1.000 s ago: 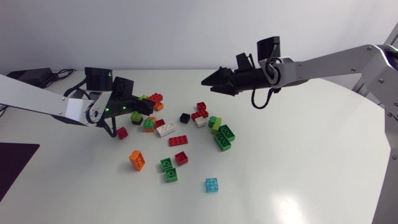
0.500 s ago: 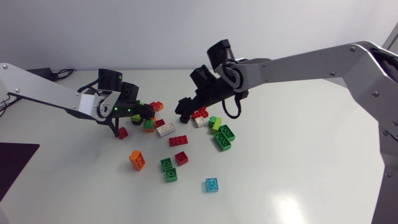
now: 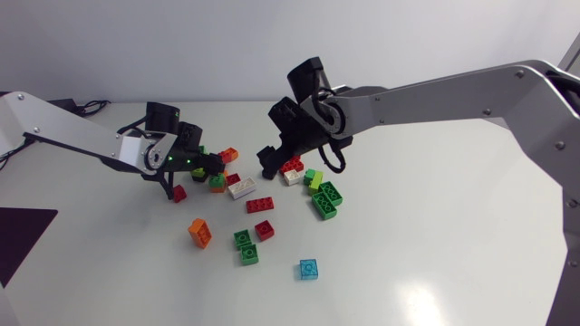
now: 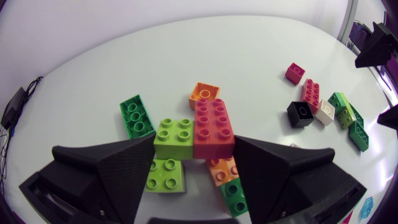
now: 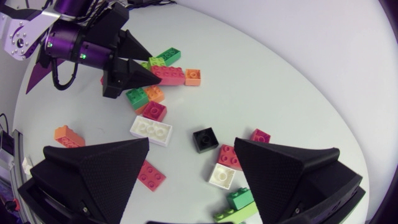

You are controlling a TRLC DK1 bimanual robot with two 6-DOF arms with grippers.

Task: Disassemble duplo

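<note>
My left gripper [image 4: 196,142] is shut on a small duplo stack, a lime block [image 4: 173,138] joined to a red block [image 4: 214,127], held just above the table. The head view shows this gripper [image 3: 210,164] at the pile's left end. In the right wrist view the same red block [image 5: 168,74] sticks out from the left gripper's fingertips [image 5: 134,73]. My right gripper [image 5: 192,144] hangs open over a black block [image 5: 204,139] and a white block [image 5: 152,130], touching neither. It is over the pile's middle [image 3: 269,163] in the head view.
Loose blocks lie around: a red flat one [image 3: 261,205], an orange one [image 3: 199,233], green ones [image 3: 246,246], a green cluster [image 3: 324,199] and a blue one [image 3: 309,269]. Under the left gripper lie lime [image 4: 165,175], orange [image 4: 224,169] and green [image 4: 137,115] blocks.
My right arm has swung from the back right down and left over the pile, gripper still open. The left gripper has shifted slightly right with its stack.
</note>
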